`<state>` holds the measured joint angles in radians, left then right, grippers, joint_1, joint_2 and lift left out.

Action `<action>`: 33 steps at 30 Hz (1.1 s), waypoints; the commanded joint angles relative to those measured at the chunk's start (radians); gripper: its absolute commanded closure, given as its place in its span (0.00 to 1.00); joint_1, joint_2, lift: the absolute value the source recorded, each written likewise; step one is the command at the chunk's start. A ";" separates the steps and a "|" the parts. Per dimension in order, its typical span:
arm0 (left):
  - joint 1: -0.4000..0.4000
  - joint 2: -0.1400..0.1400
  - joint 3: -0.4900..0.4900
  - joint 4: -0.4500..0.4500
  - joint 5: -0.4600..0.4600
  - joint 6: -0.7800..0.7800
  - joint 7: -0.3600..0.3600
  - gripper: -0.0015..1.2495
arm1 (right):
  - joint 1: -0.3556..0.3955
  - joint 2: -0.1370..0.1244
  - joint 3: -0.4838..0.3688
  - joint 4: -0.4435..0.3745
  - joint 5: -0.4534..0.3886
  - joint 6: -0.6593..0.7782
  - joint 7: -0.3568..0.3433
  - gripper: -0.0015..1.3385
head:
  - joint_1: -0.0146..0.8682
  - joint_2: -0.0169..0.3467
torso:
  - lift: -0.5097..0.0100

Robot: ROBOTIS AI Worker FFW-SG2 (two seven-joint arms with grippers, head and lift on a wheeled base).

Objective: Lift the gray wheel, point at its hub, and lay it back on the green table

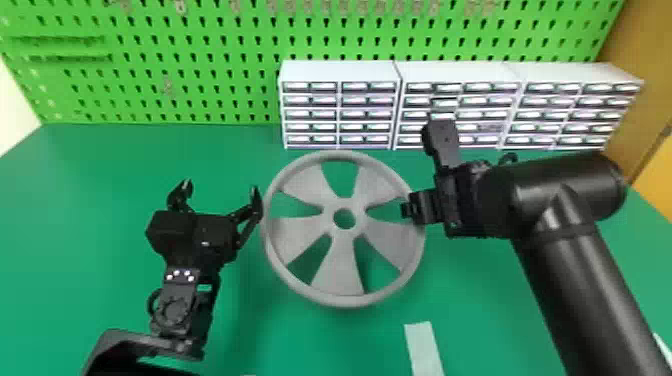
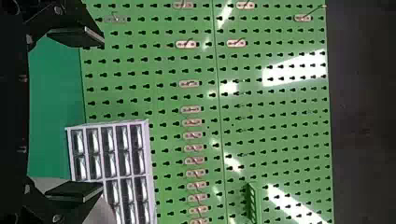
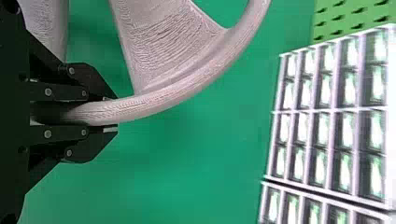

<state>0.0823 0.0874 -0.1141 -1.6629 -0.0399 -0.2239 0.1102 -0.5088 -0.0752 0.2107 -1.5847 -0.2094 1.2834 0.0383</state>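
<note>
Head view, right gripper: clenched on the rim of the wheel, at the wheel's right side.
Right wrist view, hold: rim runs between the two fingers; the part deep between them is dark.
Left gripper: released, fingers spread, nothing between them; its right-hand finger just beside the wheel's left rim. Contact there: cannot tell.
Wheel: over the table, between the grippers, spoked face toward the head camera. Whether its lower rim touches the table: cannot tell.
Hub: unobstructed in head view.
Open room: narrow at left finger and rim; wider stretch of table left of the left gripper.
Far edge: wheel's upper rim near the fronts of the drawers; pegboard upright behind.
Near side: pale strip on the table, apart from the wheel, cut off by the bottom edge.
Right arm pose: up from the lower right corner, bent at the wrist, gripper pointing left.
Left arm pose: in from the bottom edge, gripper pointing toward the pegboard; forearm partly cut off.
</note>
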 commanded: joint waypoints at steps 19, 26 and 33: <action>0.001 0.000 -0.002 0.002 0.000 0.000 0.005 0.15 | 0.176 0.009 -0.096 -0.109 0.021 -0.492 0.000 0.85 | 0.80 0.18 | 0.80; -0.001 0.000 -0.006 0.000 0.000 0.000 0.006 0.15 | 0.250 0.014 -0.123 -0.139 0.044 -0.705 0.000 0.85 | 0.80 0.18 | 0.80; -0.001 -0.002 -0.006 0.000 0.000 0.000 0.009 0.15 | 0.314 0.018 -0.143 -0.143 0.062 -0.923 0.000 0.85 | 0.80 0.18 | 0.80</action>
<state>0.0812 0.0868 -0.1187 -1.6629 -0.0399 -0.2239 0.1182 -0.2316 -0.0580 0.0771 -1.7259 -0.1569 0.4808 0.0384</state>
